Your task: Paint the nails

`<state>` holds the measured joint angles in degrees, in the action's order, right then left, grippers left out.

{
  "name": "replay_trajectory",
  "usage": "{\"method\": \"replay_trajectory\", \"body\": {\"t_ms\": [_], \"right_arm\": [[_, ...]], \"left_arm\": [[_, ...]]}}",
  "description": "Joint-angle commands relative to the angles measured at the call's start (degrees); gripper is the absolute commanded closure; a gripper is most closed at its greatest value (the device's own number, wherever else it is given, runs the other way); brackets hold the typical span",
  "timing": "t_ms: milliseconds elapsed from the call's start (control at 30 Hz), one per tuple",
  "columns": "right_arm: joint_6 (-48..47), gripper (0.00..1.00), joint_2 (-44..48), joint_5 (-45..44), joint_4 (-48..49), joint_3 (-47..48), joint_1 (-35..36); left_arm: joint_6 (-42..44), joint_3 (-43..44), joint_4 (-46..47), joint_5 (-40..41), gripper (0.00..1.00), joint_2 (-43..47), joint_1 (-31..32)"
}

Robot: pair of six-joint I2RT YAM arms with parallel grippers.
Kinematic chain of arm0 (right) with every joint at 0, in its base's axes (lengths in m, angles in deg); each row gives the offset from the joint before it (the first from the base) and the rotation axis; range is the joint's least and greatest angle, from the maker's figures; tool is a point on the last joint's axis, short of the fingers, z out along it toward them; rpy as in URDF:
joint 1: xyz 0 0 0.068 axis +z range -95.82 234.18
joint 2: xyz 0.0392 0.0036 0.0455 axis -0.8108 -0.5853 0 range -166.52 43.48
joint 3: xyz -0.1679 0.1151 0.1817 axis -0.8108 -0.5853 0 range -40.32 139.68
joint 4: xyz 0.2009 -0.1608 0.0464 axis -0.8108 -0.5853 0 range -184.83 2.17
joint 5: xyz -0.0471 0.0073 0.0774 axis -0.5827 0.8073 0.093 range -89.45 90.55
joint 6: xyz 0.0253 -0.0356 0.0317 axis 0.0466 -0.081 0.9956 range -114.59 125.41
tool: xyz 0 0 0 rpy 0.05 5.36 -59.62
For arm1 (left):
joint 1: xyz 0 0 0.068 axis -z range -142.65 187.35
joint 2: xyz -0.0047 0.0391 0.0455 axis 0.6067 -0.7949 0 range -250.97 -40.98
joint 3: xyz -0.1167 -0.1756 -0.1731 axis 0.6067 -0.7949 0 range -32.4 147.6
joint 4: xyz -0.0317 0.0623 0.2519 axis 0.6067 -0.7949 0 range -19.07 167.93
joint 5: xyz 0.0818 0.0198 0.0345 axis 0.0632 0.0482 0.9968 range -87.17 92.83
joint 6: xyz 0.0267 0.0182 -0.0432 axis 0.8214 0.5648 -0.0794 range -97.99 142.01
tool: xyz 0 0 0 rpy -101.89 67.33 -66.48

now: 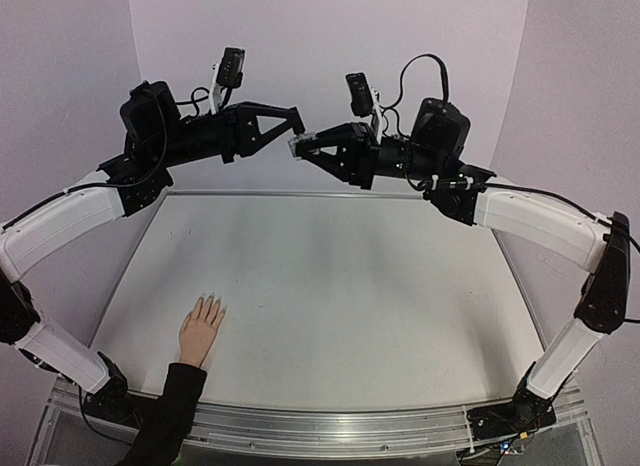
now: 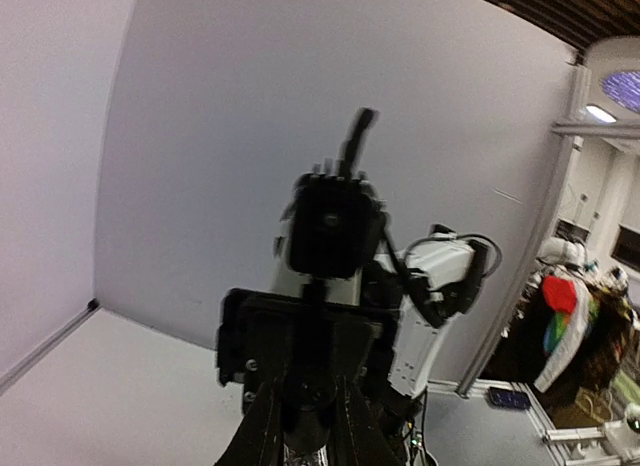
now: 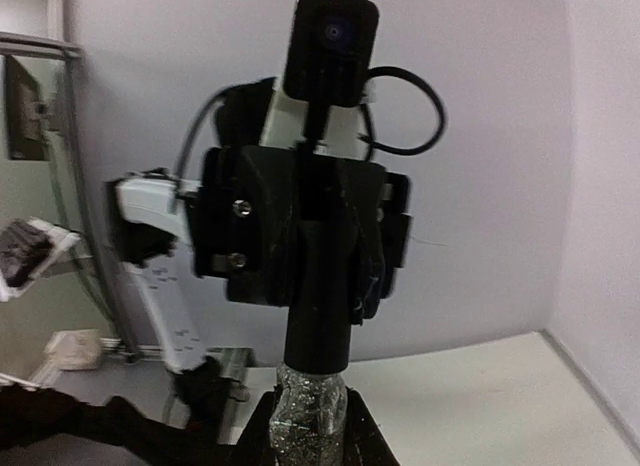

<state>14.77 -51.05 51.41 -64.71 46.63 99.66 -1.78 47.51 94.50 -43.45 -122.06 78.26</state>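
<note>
Step in hand (judged): opening polish before any painting. Both arms are raised over the far side of the pale grey counter (image 1: 380,286), tips meeting mid-air.

R gripper (image 1: 303,146): pressed in on a small clear bottle w/ silvery glitter fill (image 3: 311,411), seen between its own fingers in the R wrist view.
L gripper (image 1: 294,126): fingers drawn together at the tip. The bottle's long black cylindrical cap (image 3: 318,316) runs straight into it, so it reads as pinching the cap. L wrist view is blurred but shows the black cap between its fingers.

Task's thing: the nails (image 1: 212,304), tiny, on the pale peach mannequin-like hand w/ black sleeve (image 1: 201,328). It lies flat near the L front of the counter, fingers pointing away from the bases, well apart from both grippers. Nails look unpainted at this res.

To do it well (judgement):
- keep bottle upright-ish and R grip firm
- twist cap w/ L about the shared axis, no side load
- pull apart straight so the brush clears the neck w/o dripping
- then bring the brush down to the hand slowly

Writing/brands: none legible on bottle, cap, arms or cams.
</note>
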Motion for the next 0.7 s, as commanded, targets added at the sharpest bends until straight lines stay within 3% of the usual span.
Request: {"method": "replay_trajectory", "body": {"t_ms": [0,133,333,367,467,533,667], "right_arm": [[31.1,1.0,-7.0,16.5,40.9,12.1,-0.7],[48.3,1.0,-13.5,15.7,57.1,19.2,-1.8],[43.0,1.0,-10.9,12.4,56.4,10.8,-4.9],[41.6,1.0,-10.2,11.7,55.8,9.3,-5.5],[34.9,1.0,-7.6,8.7,52.0,2.3,-7.2],[31.7,1.0,-6.7,7.1,50.0,-1.9,-8.6],[26.0,1.0,-5.1,3.3,45.8,-7.5,-10.8]], "left_arm": [[2.7,0.7,-6.4,-29.4,1.0,-5.7,3.7],[6.3,6.1,-10.4,-33.5,1.0,-9.2,3.7],[9.1,8.1,-14.8,-29.0,0.96,-9.2,2.1],[9.1,7.6,-15.1,-26.7,0.91,-8.5,1.4],[4.2,2.8,-9.5,-19.8,0.56,-4.9,-1.5],[1.9,-0.6,-5.2,-15.8,0.42,-1.2,-3.2],[3.6,-1.8,-10.0,-6.3,0.03,4.4,-4.5]]}}
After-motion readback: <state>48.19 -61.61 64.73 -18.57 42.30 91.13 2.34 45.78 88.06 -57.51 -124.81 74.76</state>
